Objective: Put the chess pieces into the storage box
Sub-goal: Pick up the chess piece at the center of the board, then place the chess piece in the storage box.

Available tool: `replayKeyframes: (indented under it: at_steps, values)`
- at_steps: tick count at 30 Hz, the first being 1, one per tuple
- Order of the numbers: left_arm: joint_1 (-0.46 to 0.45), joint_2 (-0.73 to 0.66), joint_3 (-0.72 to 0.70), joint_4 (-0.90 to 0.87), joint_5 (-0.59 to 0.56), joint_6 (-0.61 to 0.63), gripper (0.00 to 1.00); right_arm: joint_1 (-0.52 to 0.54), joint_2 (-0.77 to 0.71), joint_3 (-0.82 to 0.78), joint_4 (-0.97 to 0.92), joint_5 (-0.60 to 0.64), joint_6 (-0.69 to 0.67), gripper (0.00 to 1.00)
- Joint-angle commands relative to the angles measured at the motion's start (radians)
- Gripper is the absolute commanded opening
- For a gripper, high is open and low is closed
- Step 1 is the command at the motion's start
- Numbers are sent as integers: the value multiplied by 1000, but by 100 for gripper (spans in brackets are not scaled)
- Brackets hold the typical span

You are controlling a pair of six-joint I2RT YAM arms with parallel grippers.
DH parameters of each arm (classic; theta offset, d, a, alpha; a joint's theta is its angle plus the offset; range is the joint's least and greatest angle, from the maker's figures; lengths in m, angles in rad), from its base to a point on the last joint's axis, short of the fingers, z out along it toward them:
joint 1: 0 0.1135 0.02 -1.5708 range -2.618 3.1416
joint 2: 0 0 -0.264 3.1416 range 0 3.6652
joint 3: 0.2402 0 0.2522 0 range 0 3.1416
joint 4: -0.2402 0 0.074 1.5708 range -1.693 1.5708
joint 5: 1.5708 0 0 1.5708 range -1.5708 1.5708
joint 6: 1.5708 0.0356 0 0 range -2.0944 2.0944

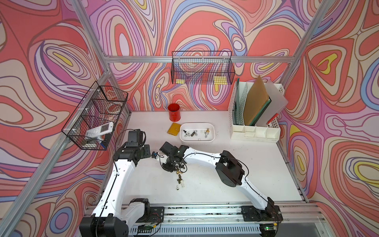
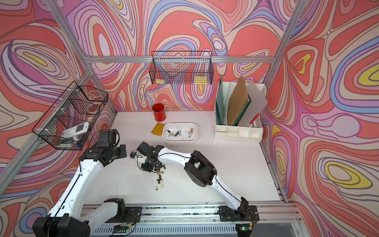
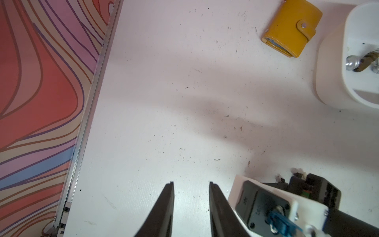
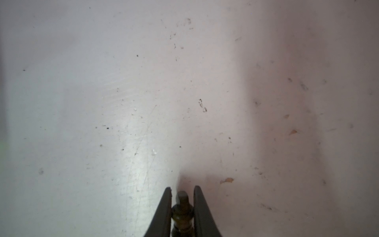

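Observation:
The white storage box (image 1: 197,141) stands at the back middle of the table, with several chess pieces (image 1: 193,133) lying in it. More chess pieces (image 1: 179,179), bronze and clear, lie loose on the table in front of the right wrist in both top views. In the right wrist view, my right gripper (image 4: 182,188) is shut on a dark bronze chess piece (image 4: 182,211) just above the bare table. My left gripper (image 3: 191,182) is open with nothing between its fingers, hovering left of the right wrist. The box wall (image 3: 328,82) shows in the left wrist view.
A yellow wallet (image 1: 174,128) lies just left of the box, with a red cup (image 1: 174,112) behind it. A tall white file organiser (image 1: 256,125) stands at the back right. Wire baskets hang on the left wall (image 1: 96,115) and the back wall (image 1: 203,67).

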Motion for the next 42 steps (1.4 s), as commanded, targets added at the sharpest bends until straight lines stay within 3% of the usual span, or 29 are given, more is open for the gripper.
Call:
replayKeyframes:
  at_steps: [1, 7, 13, 21, 26, 31, 38, 42]
  values:
    - [8, -35, -7, 19, -10, 3, 33, -6, -109, -64, 167, -14, 86, 13]
    - [7, -51, -5, 36, 61, -14, 32, -64, -251, -232, 364, -41, 207, 12]
    - [7, -27, 13, 38, 156, -53, 32, -217, -375, -383, 501, -3, 289, 11]
    - [-1, 53, -19, 92, 356, -143, 32, -438, -307, -454, 719, 54, 338, 11]
    - [-36, 79, -12, 96, 344, -158, 32, -514, -251, -498, 916, 64, 389, 12]
    - [-70, 108, 0, 88, 306, -161, 32, -545, -175, -436, 907, 66, 386, 13]
    - [-103, 148, 19, 91, 279, -167, 33, -575, -168, -489, 941, 142, 415, 14]
    - [-133, 177, 25, 104, 286, -178, 33, -590, -156, -500, 962, 112, 422, 20]
